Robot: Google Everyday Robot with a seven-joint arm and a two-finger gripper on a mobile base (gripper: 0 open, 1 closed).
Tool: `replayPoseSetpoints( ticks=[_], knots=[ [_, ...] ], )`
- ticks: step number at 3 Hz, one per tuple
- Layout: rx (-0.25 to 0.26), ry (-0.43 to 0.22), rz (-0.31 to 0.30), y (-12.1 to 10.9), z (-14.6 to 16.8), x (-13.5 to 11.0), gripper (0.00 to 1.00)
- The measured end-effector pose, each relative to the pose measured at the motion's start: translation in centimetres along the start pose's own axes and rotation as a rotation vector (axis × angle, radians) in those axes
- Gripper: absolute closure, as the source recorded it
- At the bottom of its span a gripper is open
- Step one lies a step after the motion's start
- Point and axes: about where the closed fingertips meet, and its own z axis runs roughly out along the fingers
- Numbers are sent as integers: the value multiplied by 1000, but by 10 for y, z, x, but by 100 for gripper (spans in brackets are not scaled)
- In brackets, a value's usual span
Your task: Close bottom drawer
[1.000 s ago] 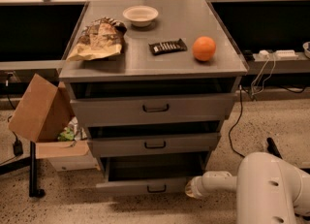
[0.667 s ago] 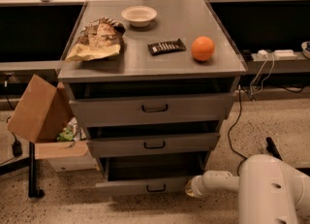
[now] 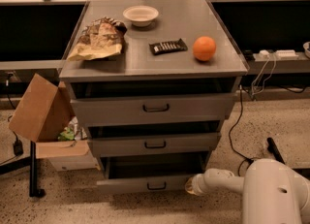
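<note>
Barely shifts from a second ago. Keeps the tool (image 3: 190,185) low, below the front right corner of the bench (image 3: 179,26), at the right end of the bottom drawer (image 3: 128,185), likely so as to push its front panel inward. Cannot tell whether clenched or released. Leaves that drawer pulled out past the bench's front edge.

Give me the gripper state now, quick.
Gripper: by the right end of the bottom drawer front panel; open or closed cannot be told.
</note>
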Motion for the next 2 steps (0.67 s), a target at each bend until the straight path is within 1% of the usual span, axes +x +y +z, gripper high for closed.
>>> replayPoseSetpoints(
  ticks=[2],
  knots=[
    [0,0,0,0,0,0,51]
  ],
)
